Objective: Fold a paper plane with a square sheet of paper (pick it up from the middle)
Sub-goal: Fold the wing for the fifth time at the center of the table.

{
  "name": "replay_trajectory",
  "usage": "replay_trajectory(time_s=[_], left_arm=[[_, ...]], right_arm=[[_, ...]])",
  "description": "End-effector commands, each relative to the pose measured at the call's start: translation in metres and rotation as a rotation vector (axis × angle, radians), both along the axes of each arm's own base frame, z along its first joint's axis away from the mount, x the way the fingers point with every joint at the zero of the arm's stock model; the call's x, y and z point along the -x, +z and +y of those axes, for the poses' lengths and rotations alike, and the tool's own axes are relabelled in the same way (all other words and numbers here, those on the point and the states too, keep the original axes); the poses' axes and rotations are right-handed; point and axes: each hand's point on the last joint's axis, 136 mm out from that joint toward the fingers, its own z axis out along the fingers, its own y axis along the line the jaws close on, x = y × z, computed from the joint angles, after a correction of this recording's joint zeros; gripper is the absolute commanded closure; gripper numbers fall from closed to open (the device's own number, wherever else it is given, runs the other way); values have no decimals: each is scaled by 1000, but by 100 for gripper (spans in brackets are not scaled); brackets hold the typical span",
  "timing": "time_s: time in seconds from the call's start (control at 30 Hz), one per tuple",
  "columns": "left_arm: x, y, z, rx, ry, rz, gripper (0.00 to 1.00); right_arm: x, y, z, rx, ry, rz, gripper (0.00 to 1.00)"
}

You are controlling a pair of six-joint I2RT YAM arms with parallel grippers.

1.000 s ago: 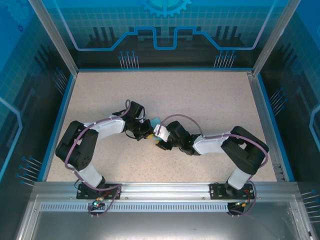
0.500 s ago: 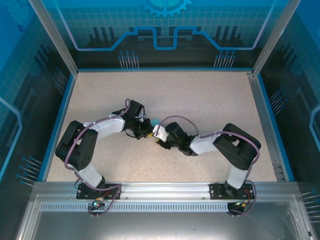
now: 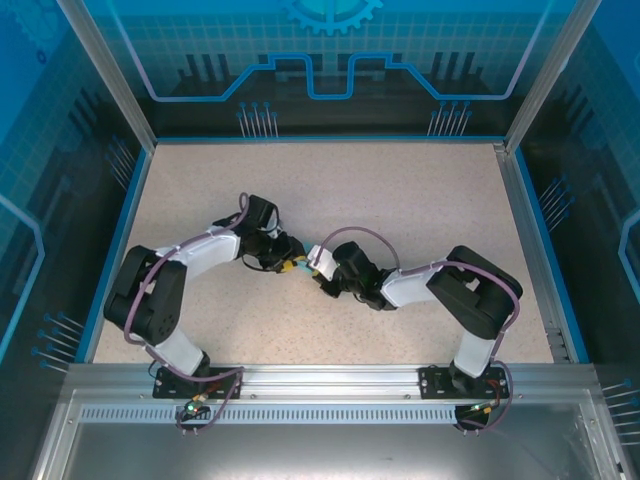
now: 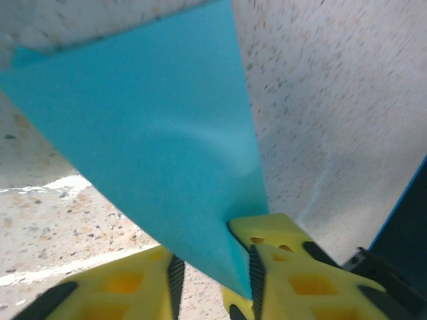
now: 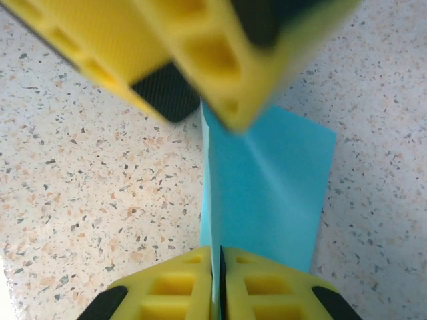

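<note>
Right gripper [image 5: 215,252] has clamped the flimsy folded paper [image 5: 270,180], probably best held along its crease, while left gripper [image 4: 213,270] stands loosened around a corner.

text: none legible | labels, brands, numbers: none legible | sign: gear emblem [image 3: 331,12], top centre of the blue back wall [image 3: 420,60], above a circuit-line pattern; no lettering readable on either

Right end effector [image 5: 217,277] pinches near edge of blue paper [image 5: 267,193]
</note>
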Motion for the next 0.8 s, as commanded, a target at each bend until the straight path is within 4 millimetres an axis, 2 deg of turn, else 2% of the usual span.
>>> replay_trajectory(time_s=[0.0, 0.1, 0.27, 0.5, 0.67, 0.77], left_arm=[[-6, 22, 6, 7, 2, -52, 61], [-4, 21, 5, 24, 2, -51, 55], [2, 11, 2, 59, 2, -27, 50], [4, 6, -2, 77, -15, -18, 50], [4, 1, -3, 76, -22, -7, 50], [5, -4, -3, 71, -22, 5, 51]], right_arm=[[1, 10, 3, -127, -6, 84, 88], [0, 11, 2, -166, -15, 115, 87], [0, 15, 3, -231, -11, 178, 85], [0, 15, 2, -278, -12, 249, 82], [2, 15, 4, -296, -11, 291, 76], [2, 11, 3, -296, -19, 313, 77]])
